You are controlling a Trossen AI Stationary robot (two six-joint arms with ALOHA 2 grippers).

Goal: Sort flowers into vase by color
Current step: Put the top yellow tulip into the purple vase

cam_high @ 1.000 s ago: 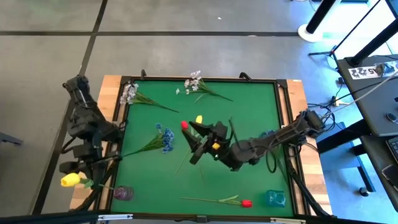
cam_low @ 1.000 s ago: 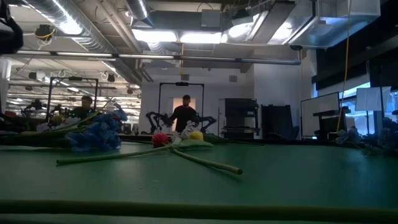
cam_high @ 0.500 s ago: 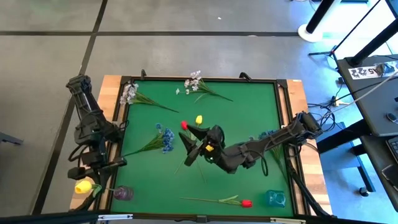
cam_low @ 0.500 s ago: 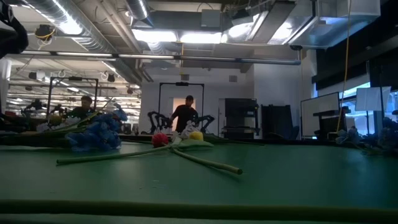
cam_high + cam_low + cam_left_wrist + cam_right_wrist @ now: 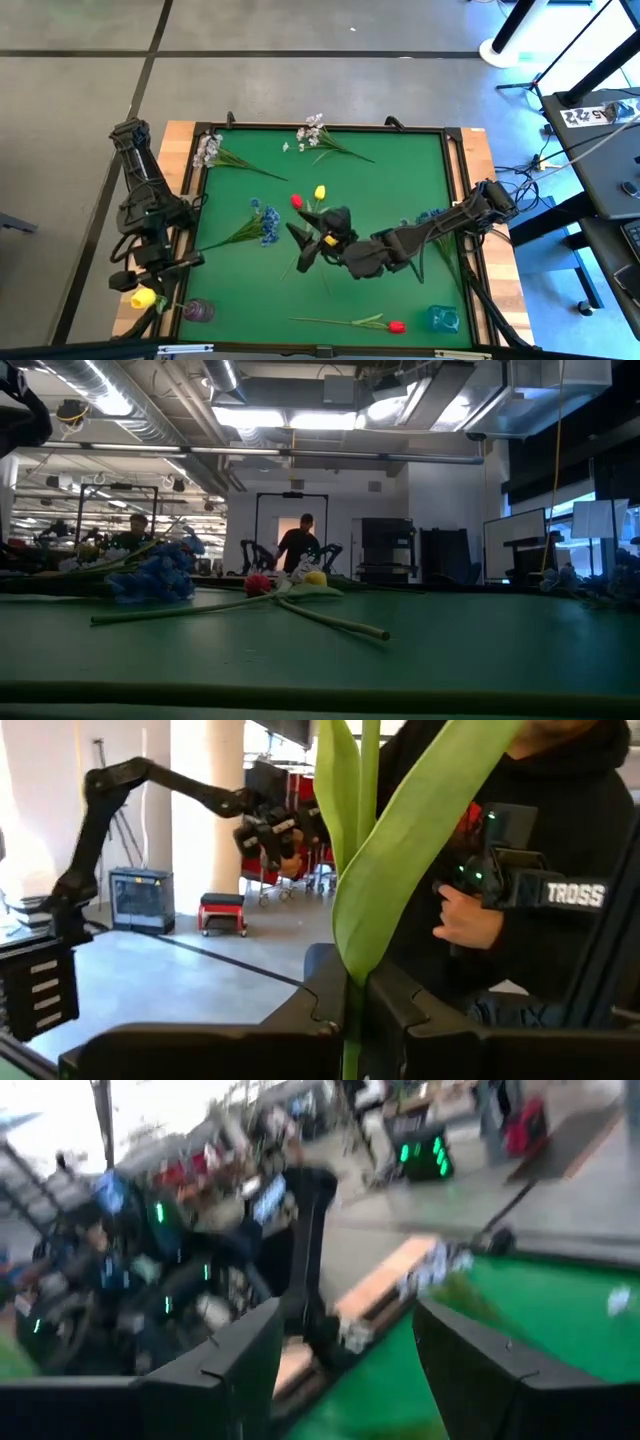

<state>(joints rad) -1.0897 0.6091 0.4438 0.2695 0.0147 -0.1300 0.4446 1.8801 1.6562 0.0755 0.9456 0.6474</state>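
Over the table's front-left corner, the left gripper (image 5: 133, 283) has carried a yellow tulip (image 5: 143, 297) closer to the pink vase (image 5: 198, 311).

Since a second ago the bloom has moved from the outer edge toward the vase, which holds nothing visible; the teal vase (image 5: 442, 319) at front right also looks unfilled. The left fingers are pressed together on the tulip's stem (image 5: 354, 1020). The right gripper (image 5: 303, 243), fingers spread, has sunk lower over the mat's middle, beside the crossed red tulip (image 5: 296, 201) and second yellow tulip (image 5: 320, 191). Blue flowers (image 5: 266, 222), white sprays (image 5: 310, 131) and another red tulip (image 5: 396, 326) lie on the mat.
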